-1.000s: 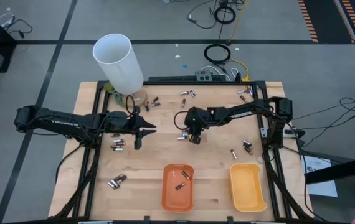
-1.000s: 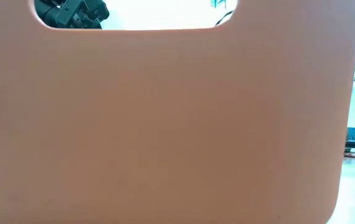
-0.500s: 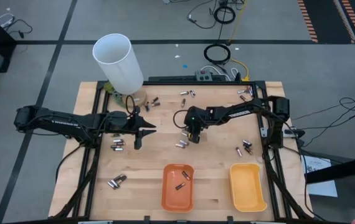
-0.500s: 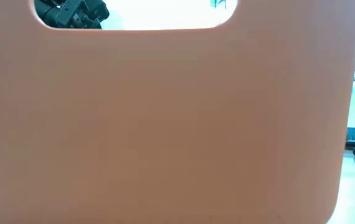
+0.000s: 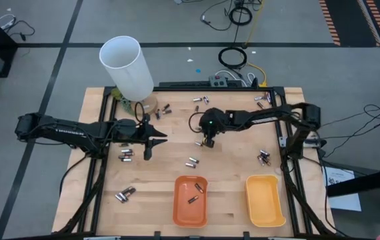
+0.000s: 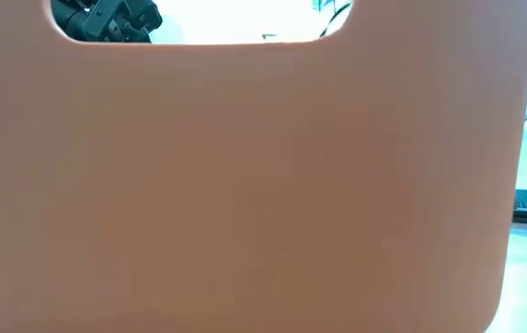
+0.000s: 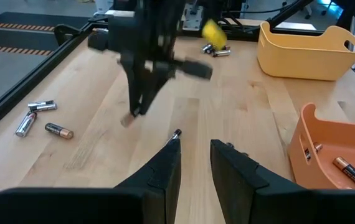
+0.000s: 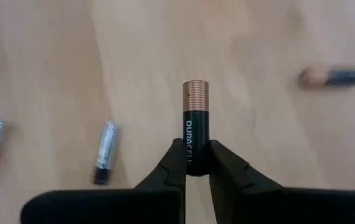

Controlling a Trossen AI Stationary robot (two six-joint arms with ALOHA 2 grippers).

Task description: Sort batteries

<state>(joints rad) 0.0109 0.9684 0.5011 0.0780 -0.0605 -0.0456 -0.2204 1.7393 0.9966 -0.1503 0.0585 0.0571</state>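
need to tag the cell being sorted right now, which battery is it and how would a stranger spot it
Find the right gripper over the middle of the table, beyond the orange tray. The battery stands pinched between its fingers: black with a copper end, and lifted, while the others lie flat.

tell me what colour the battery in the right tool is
Black with a copper end, clearest in the right wrist view.

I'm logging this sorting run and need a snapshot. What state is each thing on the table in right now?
Right claw: shut on a dark battery with a coppery end, held off the wood.
Left claw: part open, empty, waiting over the table's left half.
Orange tray: upright, two batteries inside.
Yellow tray: upright, empty.
White tube: standing, open end up.
Loose batteries: lying scattered on the wood.
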